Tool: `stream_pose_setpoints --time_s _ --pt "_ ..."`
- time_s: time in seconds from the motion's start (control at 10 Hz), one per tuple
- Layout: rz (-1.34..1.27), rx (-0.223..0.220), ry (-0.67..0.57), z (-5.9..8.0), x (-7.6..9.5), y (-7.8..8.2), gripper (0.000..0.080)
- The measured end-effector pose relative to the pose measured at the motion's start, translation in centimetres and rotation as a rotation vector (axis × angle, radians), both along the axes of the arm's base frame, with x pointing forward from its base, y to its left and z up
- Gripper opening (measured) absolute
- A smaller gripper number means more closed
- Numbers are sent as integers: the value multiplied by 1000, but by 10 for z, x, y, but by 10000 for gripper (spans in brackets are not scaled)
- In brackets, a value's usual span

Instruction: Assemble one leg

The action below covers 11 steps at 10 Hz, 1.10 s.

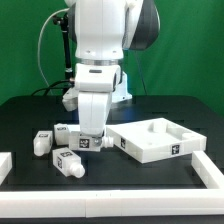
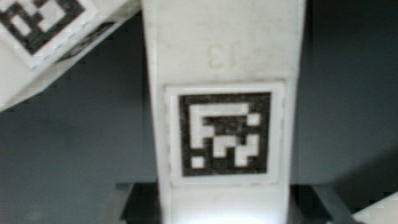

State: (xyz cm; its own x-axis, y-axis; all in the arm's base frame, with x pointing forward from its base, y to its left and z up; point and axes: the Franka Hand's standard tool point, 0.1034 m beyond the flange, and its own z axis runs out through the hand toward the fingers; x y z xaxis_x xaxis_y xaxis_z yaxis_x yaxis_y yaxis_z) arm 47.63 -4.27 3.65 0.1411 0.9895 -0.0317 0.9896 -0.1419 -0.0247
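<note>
In the exterior view, you have the two-finger gripper (image 1: 92, 131) low over the black table (image 1: 130, 186), astride the leg (image 1: 95, 143), a small white rectangular block with tags. It lies just beside the large flat white rimmed tray piece (image 1: 150, 153), probably for a lengthwise pickup.

In the wrist view the leg runs straight out between the jaws, which flank its sides. They are pinching it. Its black-and-white square tag (image 2: 224, 135) carries only a pattern, and the faint marks above it look like the number 13.
</note>
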Motion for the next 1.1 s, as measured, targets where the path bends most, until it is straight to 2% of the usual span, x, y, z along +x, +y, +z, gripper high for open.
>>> stream_pose_setpoints --time_s 0.5,0.7,0.9,1.1 --pt "18 1 6 -2 -3 -1 285" --pt "256 16 54 3 -30 -21 285" --pt "352 31 96 1 -48 -25 285" --pt "326 34 102 0 -50 -29 285"
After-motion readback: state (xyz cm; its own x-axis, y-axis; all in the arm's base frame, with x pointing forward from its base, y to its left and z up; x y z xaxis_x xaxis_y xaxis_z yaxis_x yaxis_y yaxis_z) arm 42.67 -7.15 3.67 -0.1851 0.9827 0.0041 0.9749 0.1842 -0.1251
